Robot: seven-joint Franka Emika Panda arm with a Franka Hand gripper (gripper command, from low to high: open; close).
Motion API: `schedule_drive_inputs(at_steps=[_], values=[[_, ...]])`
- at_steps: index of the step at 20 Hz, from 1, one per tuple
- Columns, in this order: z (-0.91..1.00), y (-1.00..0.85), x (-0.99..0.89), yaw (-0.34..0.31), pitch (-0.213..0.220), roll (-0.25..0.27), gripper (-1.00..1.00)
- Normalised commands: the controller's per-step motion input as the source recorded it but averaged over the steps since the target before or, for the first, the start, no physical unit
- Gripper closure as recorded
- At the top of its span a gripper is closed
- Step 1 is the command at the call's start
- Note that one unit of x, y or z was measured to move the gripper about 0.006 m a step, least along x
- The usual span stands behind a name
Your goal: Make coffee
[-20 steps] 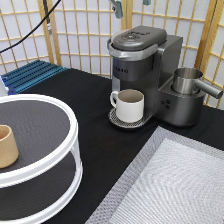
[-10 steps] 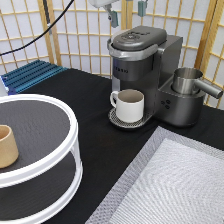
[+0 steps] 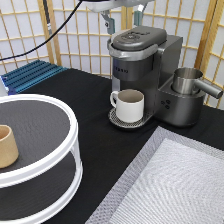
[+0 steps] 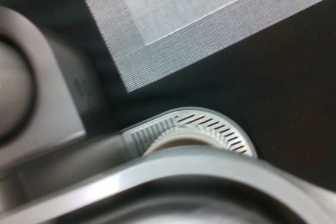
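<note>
The grey coffee machine (image 3: 142, 65) stands at the exterior view's top centre with its lid down. A white handled mug (image 3: 129, 105) sits on the machine's drip tray (image 3: 116, 119) under the spout. My gripper (image 3: 122, 19) hangs just above the machine's lid, open and empty, with one finger (image 3: 107, 22) to each side. The coffee pod is out of view. The wrist view looks down past the machine's top (image 4: 187, 185) onto the drip tray (image 4: 202, 127) and the mug rim.
A tan handleless cup (image 3: 6, 146) stands on a white two-tier turntable (image 3: 60, 150) at the exterior view's left. A steel jug (image 3: 187, 80) sits on the machine's right side. A grey mat (image 3: 170, 180) covers the bottom right. A blue rack (image 3: 30, 75) lies at the back left.
My gripper has come down from the exterior view's top edge toward the machine's lid, and its fingers now show. Nothing on the table has moved.
</note>
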Motion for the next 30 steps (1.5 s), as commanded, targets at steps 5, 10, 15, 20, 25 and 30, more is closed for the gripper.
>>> schedule_drive_inputs(at_steps=[5,10,15,20,25,30], values=[[-0.21,-0.09,-0.05,0.149,0.000,-0.055,-1.00],[-0.19,0.00,-0.36,0.159,0.001,-0.043,-1.00],[-0.11,-0.02,-0.46,0.135,0.000,-0.036,-1.00],[0.07,0.00,-0.32,0.106,-0.015,-0.034,-1.00],[-0.08,-0.02,-0.01,0.094,-0.005,-0.003,-1.00],[-0.55,-0.01,0.18,0.087,0.000,0.000,-1.00]])
